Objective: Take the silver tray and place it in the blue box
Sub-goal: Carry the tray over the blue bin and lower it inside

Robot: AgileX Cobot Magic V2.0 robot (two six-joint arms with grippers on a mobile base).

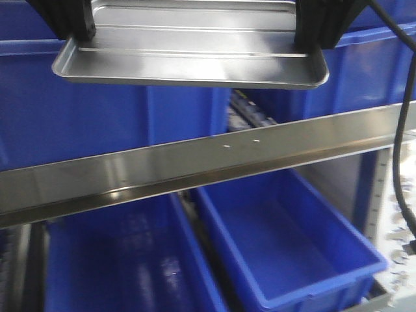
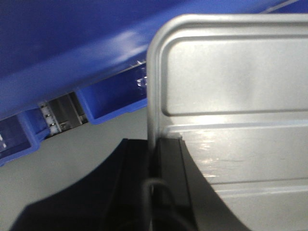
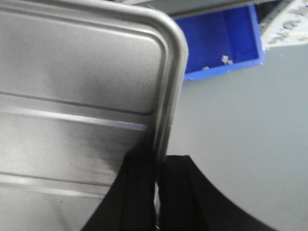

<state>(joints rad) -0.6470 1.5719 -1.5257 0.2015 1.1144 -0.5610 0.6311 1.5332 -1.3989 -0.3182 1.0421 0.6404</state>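
The silver tray (image 1: 195, 65) hangs level at the top of the front view, its two raised lines running along the floor. My left gripper (image 1: 78, 32) is shut on its left rim and my right gripper (image 1: 312, 36) on its right rim. In the left wrist view the tray (image 2: 231, 77) rim is pinched between the black fingers of the left gripper (image 2: 155, 142). The right wrist view shows the tray (image 3: 72, 62) edge clamped by the right gripper (image 3: 158, 161). A large blue box (image 1: 97, 110) stands right behind and below the tray on the upper shelf.
A steel shelf rail (image 1: 195, 162) slants across the middle. Below it sit two open blue crates, one at the left (image 1: 117, 260) and one at the right (image 1: 292, 247). Another blue crate (image 1: 370, 65) stands at the upper right. A black cable (image 1: 406, 130) hangs down the right edge.
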